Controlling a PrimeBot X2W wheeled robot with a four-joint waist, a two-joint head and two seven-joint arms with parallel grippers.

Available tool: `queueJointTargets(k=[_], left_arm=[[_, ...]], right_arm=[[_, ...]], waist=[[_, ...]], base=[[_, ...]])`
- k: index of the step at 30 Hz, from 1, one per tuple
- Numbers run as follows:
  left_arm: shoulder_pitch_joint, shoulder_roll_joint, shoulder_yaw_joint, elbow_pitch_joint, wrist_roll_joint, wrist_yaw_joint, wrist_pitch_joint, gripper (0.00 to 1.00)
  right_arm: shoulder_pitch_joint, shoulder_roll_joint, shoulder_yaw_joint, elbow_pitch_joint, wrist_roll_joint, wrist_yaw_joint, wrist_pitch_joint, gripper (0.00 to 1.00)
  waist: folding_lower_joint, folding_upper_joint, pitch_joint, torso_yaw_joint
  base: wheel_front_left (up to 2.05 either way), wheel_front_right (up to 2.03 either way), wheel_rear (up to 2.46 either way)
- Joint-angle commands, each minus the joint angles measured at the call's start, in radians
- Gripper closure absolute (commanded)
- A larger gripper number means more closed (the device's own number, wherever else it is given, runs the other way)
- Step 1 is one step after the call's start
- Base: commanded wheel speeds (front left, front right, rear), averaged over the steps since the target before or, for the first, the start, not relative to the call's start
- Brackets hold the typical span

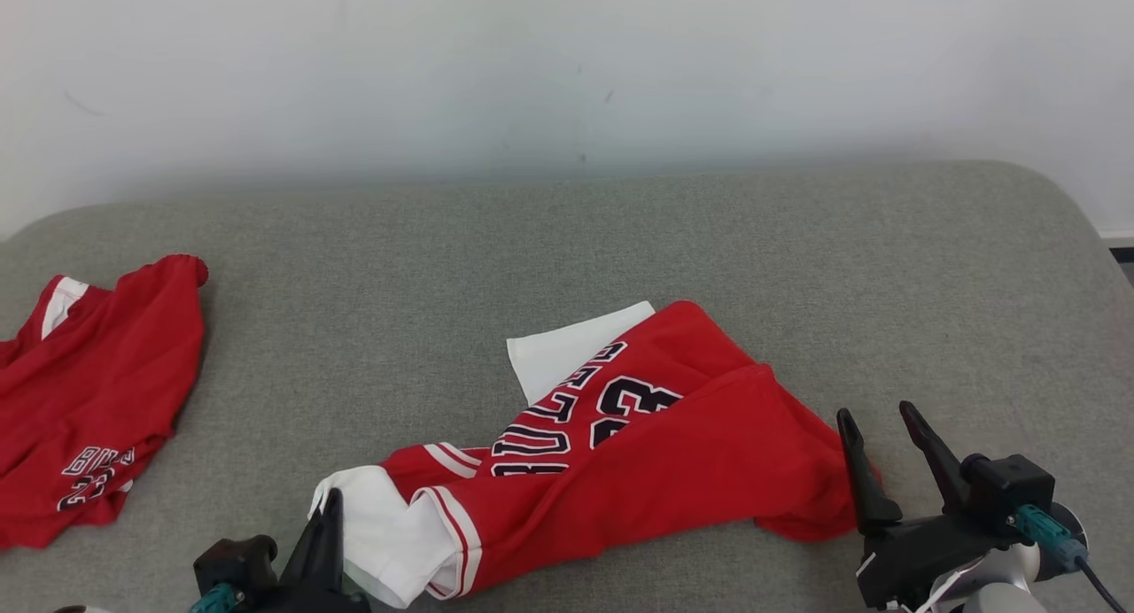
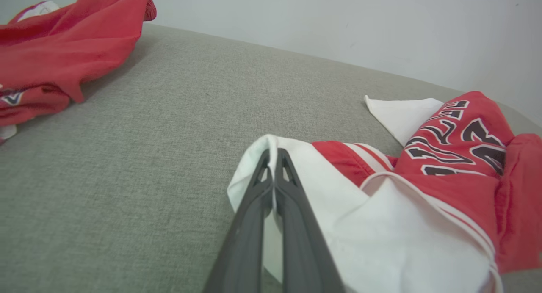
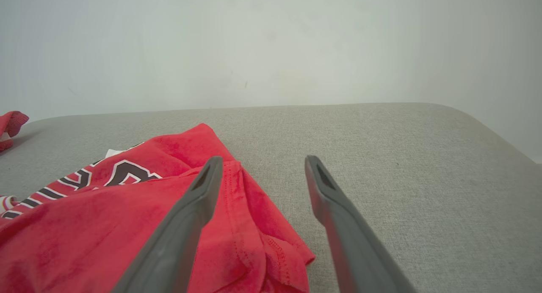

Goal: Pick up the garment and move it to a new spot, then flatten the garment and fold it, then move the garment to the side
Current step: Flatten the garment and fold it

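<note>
Left end effector (image 2: 273, 154) clamps garment (image 1: 673, 453) edge; grey cushion (image 1: 443, 259) beyond.

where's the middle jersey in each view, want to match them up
Head view: jersey lies low centre, white end at the left fingers.
Left wrist view: right half, white corner pinched in the shut left fingers.
Right wrist view: lower left, red hem behind one open right finger.
Shared landmark: second jersey, far left in all.
</note>
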Motion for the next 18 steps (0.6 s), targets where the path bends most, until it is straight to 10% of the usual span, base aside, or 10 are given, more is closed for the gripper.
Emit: queueJointTargets(k=[1,18], left_arm=[[0.006,0.001,0.004,-0.004,-0.003,-0.005,-0.005,1.00],[0.300,0.001,-0.033,-0.372,-0.046,0.083,-0.005,1.00]], right_arm=[[0.003,0.002,-0.002,0.001,-0.009,0.001,-0.006,0.00],[0.064,0.028,-0.060,-0.017,-0.022,0.001,-0.007,0.00]], waist=[[0.0000,0.0000,-0.004,0.009],[0.0000,0.0000,-0.052,0.129]], base=[[0.00,0.00,0.00],[0.00,0.00,0.00]])
